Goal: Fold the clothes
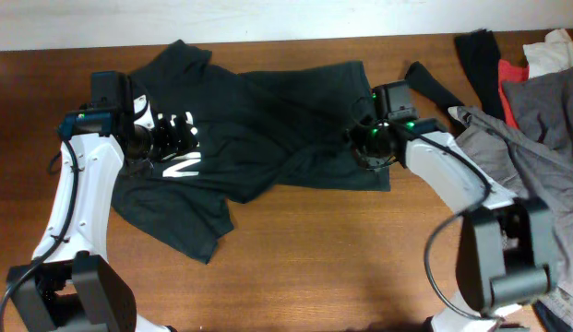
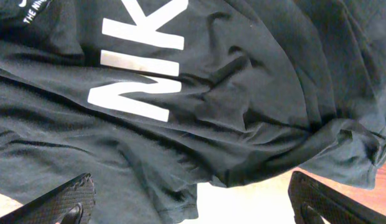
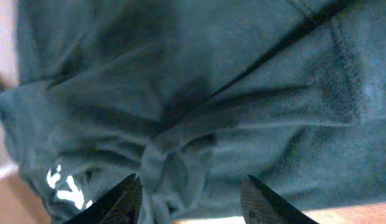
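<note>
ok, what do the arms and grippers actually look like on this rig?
The left arm and right arm both have white shells, black joints and black cables running alongside. Green lights glow at the right wrist. The fingers are black with ridged edges.

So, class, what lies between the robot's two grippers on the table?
In the overhead view, only the black T-shirt lies there. Its rumpled cloth covers the whole stretch from the left gripper to the right gripper.
</note>
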Robot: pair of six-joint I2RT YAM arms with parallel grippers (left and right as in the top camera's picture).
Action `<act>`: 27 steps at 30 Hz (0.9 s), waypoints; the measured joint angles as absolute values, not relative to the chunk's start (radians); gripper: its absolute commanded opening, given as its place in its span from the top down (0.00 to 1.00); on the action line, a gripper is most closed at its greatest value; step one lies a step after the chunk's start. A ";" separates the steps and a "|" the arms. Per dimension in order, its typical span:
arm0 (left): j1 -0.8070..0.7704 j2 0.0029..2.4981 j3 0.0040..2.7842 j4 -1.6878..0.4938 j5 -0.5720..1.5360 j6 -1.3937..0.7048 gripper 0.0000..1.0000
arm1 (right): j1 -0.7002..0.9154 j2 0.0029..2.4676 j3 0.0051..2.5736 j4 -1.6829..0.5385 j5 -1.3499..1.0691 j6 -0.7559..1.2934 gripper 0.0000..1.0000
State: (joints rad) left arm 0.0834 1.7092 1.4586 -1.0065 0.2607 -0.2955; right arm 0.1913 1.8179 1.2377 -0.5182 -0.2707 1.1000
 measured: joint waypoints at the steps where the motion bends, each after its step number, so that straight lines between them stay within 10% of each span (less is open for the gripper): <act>1: 0.083 1.709 1.459 -1.007 0.261 -0.295 0.01 | 0.194 1.834 1.238 -0.512 -0.266 1.120 0.46; 27: 0.083 1.709 1.459 -1.007 0.261 -0.295 0.01 | 0.194 1.870 1.225 -0.518 -0.173 1.329 0.42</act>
